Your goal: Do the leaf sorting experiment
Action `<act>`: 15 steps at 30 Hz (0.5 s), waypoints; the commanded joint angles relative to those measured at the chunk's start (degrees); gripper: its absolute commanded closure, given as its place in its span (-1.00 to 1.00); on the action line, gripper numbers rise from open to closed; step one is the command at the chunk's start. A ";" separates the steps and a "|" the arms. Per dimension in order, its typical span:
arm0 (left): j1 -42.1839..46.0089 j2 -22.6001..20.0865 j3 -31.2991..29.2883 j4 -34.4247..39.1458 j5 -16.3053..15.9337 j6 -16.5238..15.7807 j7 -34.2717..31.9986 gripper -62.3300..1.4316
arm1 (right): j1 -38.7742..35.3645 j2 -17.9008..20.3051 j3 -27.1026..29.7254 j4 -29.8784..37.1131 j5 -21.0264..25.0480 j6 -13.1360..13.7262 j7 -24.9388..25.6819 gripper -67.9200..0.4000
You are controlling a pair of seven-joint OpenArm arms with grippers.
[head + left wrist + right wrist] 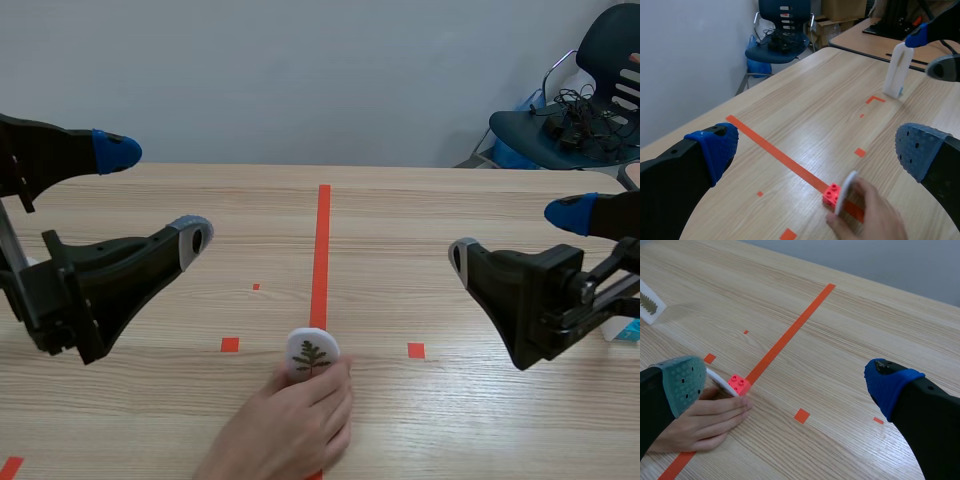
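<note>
light: bright, even, diffuse indoor | shadows: soft and faint, thin dark edge under the person's hand (700,422) on the wooden table (840,315) | glare: pale sheen on the table's far part | blur: hand smeared in left wrist view

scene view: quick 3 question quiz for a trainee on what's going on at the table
1. True or false: the left pincer and the right pincer are both open.
2. What holds the leaf disc? A) the left pincer B) a person's hand C) nothing
3. Fill in: the disc stands in front of a small ____ brick.
Key: 1 true; 2 B; 3 red.
</note>
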State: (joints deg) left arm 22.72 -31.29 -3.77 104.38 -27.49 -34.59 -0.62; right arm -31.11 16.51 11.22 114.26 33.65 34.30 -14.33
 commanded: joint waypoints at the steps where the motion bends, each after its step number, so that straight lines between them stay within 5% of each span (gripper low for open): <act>1: 0.70 1.16 0.02 -1.84 -0.61 0.31 -0.83 -1.00 | 0.83 0.00 0.44 0.02 -0.28 -0.22 1.25 -1.00; 15: 1.09 2.69 0.00 -3.30 0.28 4.44 -0.79 -1.00 | 0.81 0.02 0.44 0.02 -0.68 -0.22 1.79 -1.00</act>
State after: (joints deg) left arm 24.38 -28.73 -3.77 100.68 -26.83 -30.04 -0.45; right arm -31.03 16.51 11.22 114.26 32.42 34.28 -13.56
